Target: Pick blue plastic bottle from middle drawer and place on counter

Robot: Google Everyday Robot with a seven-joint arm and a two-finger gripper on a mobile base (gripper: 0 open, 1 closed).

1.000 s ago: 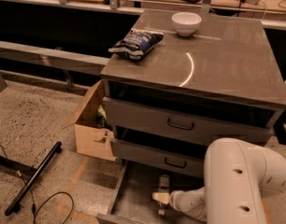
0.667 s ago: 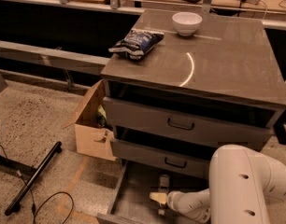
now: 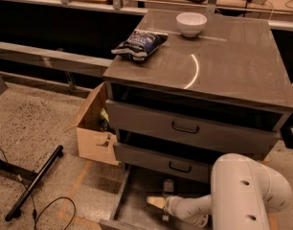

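Observation:
The middle drawer [image 3: 129, 210] is pulled out at the bottom of the cabinet, and its grey floor and low left wall show. A small greyish object that seems to be the blue plastic bottle [image 3: 168, 186] sits on the drawer floor near the back. My gripper [image 3: 157, 203], with a pale tip, reaches into the drawer from the right, just in front of and below that object. My white arm [image 3: 242, 190] hides the drawer's right side. The glossy grey-brown counter [image 3: 232, 66] on top carries a curved glare streak.
A dark blue snack bag [image 3: 139, 43] and a white bowl [image 3: 191, 23] sit at the back of the counter. Two drawer fronts with black handles [image 3: 185, 127] hang above the open drawer. An open cardboard box [image 3: 94, 133] and a black pole [image 3: 34, 183] are on the floor to the left.
My gripper tip has edged slightly left inside the drawer and the white arm link has sunk a little. The bottle-like object has not moved.

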